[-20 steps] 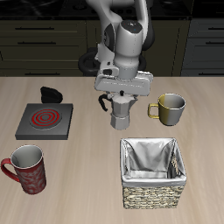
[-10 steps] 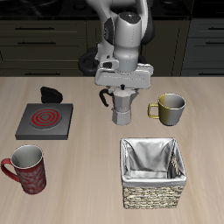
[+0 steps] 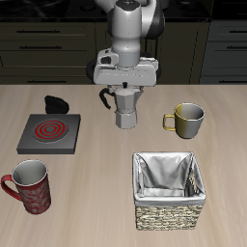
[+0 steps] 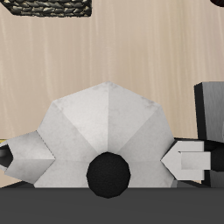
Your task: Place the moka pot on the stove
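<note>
Task partly done: the small silver faceted metal moka pot (image 3: 126,106) sits directly under the two-finger gripper (image 3: 125,85) in the upper centre of the exterior frame, and judging by the gap under its base it looks lifted clear of the light wooden table (image 3: 96,183), though the angle makes that hard to confirm. The flat square dark grey stove (image 3: 50,132) with the red spiral coil is at mid-left of the frame, nothing on it, well apart from the pot, so carrying across and setting down remain. The gripper looks clamped on the pot's top; in the wrist view the pot's lid (image 4: 103,131) with its dark knob (image 4: 109,174) fills the frame right against the gripper body, spout to one side and handle to the other. Olive-grey mug (image 3: 187,120) at mid-right, red patterned mug (image 3: 29,186) at lower left, woven basket with grey lining (image 3: 171,189) at lower right, none between pot and stove
</note>
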